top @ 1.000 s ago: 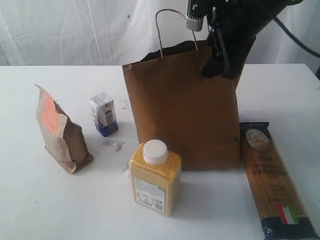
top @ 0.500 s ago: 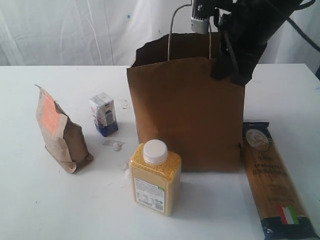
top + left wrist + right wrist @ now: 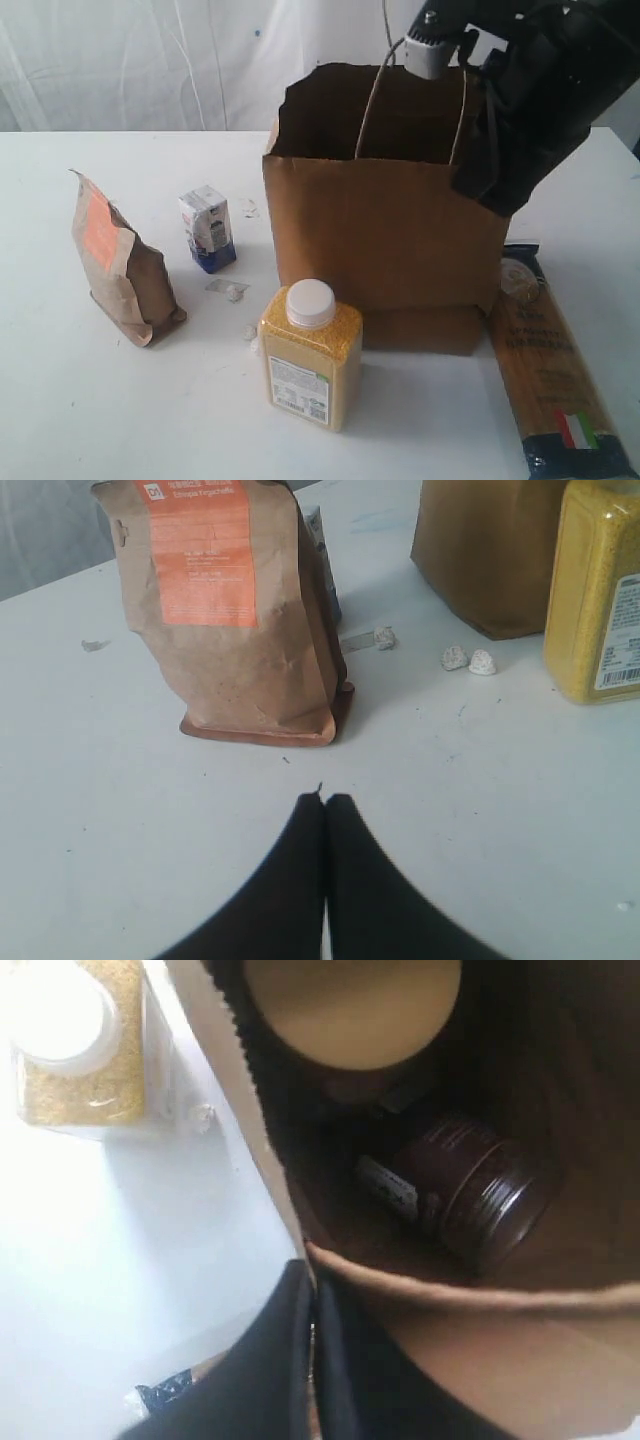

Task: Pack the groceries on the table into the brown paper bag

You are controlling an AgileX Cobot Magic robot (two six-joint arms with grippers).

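While the right gripper (image 3: 308, 1268) pinches the paper bag (image 3: 380, 240) by its rim, seemingly to open it, the left gripper (image 3: 325, 800), pressed together and empty, must spread for the pouch (image 3: 235, 610).

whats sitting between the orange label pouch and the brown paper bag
In the exterior view, the small white-blue carton stands between the pouch and the paper bag; a small clear scrap lies beside it.

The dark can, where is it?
Inside the bag, right of centre on the table; the right wrist view shows the can lying on its side.
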